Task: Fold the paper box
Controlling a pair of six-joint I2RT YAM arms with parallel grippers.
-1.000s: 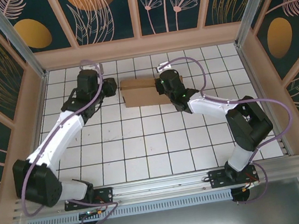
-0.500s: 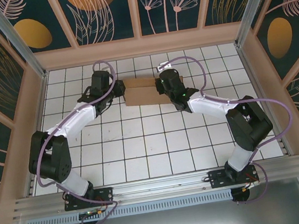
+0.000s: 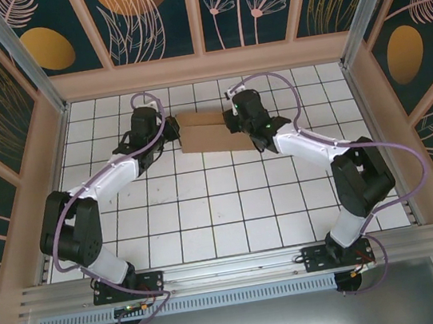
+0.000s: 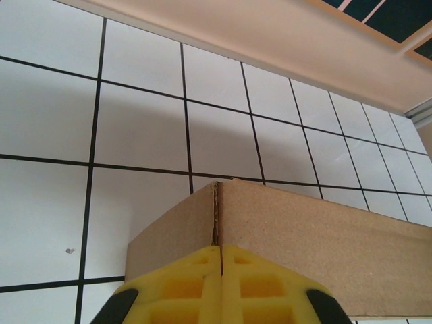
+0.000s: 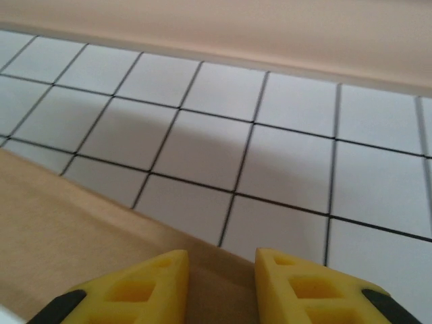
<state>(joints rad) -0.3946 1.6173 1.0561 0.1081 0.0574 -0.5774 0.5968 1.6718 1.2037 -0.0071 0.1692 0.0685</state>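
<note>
A plain brown, standing, three-dimensional cardboard paper box (image 3: 209,136) is seen on the white-tiled worktop (image 3: 206,204), lodged between the two pincers. Its long axis is laid from one pincer straight across to the other.

The left pincer (image 3: 167,129) is pressed fully together. In the left wrist view, the left pincer (image 4: 221,260) is met directly ahead by a creased corner of the paper box (image 4: 304,236). The short end face is turned to its left, and the long body is stretched away to its right. Whether a thin edge of card is nipped between the closed tips cannot be told.

The right pincer (image 3: 235,119) is held partly spread. In the right wrist view, the right pincer (image 5: 219,260) is set over a long edge, nearer the middle than the end. The paper box (image 5: 67,216) is spread beneath it and off to its left, and card is seen through the gap between the tips. No firm clamp on the card can be made out there.

Neither arm is clearly the nearer, since each is placed at its own part of the paper box. The coming fold is judged to depend on this arrangement. One end would have to be steadied while the other is worked about a crease, and any skew of the long axis away from the line between the pincers could let the card slide.
</note>
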